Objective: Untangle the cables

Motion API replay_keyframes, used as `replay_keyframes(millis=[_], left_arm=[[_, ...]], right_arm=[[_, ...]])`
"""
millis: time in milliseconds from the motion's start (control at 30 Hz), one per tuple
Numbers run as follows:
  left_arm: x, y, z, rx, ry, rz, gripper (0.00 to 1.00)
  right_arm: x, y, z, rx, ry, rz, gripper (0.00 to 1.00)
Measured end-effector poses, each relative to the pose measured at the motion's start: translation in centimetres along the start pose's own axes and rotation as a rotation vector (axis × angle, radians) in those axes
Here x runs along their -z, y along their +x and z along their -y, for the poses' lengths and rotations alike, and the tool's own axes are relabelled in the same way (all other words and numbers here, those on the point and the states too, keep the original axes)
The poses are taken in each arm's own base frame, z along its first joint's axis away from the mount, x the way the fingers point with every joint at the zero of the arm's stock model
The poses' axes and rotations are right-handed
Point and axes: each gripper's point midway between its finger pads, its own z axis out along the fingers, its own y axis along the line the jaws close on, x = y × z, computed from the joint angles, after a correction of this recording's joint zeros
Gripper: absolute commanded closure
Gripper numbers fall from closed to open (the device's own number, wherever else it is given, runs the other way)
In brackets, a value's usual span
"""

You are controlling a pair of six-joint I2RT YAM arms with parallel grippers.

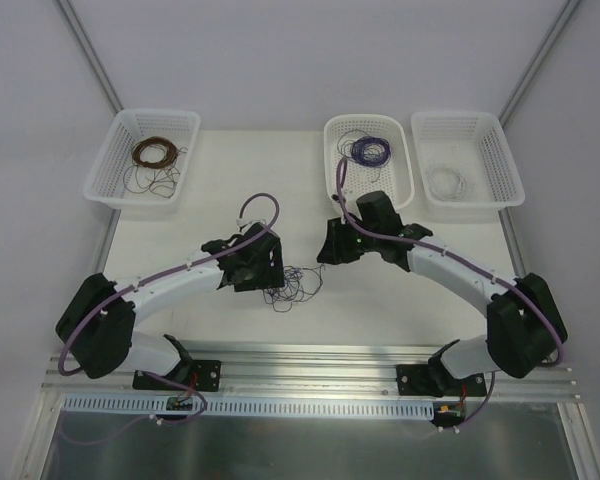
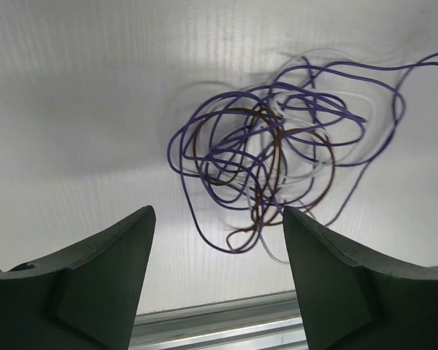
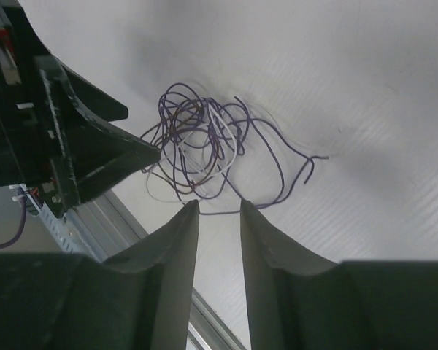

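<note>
The cables are a small loose knot of purple, brown and whitish hair-thin wires on the white table, between my two grippers. My left gripper hovers just left of the knot. In its wrist view the left gripper is wide open and holds nothing, with the cables just beyond its tips. My right gripper sits up and to the right of the knot. In its wrist view the right gripper has a narrow gap, and one purple strand of the cables runs across just past its tips, unclamped.
Three white baskets stand at the back: the left basket holds a brown coil, the middle basket a purple coil, the right basket a white coil. A metal rail runs along the near edge.
</note>
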Motion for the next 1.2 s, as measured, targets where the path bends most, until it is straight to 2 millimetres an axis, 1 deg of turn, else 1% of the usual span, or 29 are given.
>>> replay_keyframes(millis=[67, 167, 300, 400, 467, 567, 700, 767, 900, 1200], left_arm=[[-0.9, 0.4, -0.4, -0.001, -0.033, -0.028, 0.31], [-2.0, 0.5, -0.6, -0.004, -0.068, -0.06, 0.32], [-2.7, 0.0, 0.1, -0.009, -0.073, -0.068, 0.35], [-3.1, -0.1, 0.1, -0.004, -0.077, -0.071, 0.37], [-3.3, 0.0, -0.1, -0.004, -0.082, -0.079, 0.37], [-3.4, 0.0, -0.2, -0.003, -0.084, -0.084, 0.39], [-3.4, 0.0, -0.1, -0.006, -0.081, -0.082, 0.4], [-3.4, 0.0, -0.1, -0.005, -0.08, -0.081, 0.4], [-3.4, 0.0, -0.1, -0.005, -0.08, -0.082, 0.41], [-3.4, -0.1, -0.1, 0.001, -0.076, -0.085, 0.41]], right_arm=[[-1.2, -0.4, -0.1, 0.006, -0.018, -0.019, 0.73], [-3.3, -0.3, -0.1, 0.008, -0.041, -0.067, 0.77], [-6.1, 1.2, -0.1, 0.001, -0.06, -0.14, 0.78], [-7.4, 2.5, 0.1, -0.006, -0.064, -0.186, 0.81], [-7.9, 3.1, 0.3, -0.009, -0.06, -0.205, 0.85], [-8.4, 3.6, 0.7, -0.016, -0.045, -0.216, 0.87], [-8.8, 3.3, 0.9, -0.017, -0.033, -0.201, 0.86], [-8.9, 2.9, 1.0, -0.017, -0.025, -0.185, 0.83], [-9.1, 2.6, 1.4, -0.015, -0.003, -0.168, 0.8], [-9.1, 2.4, 1.8, -0.011, 0.022, -0.155, 0.78]])
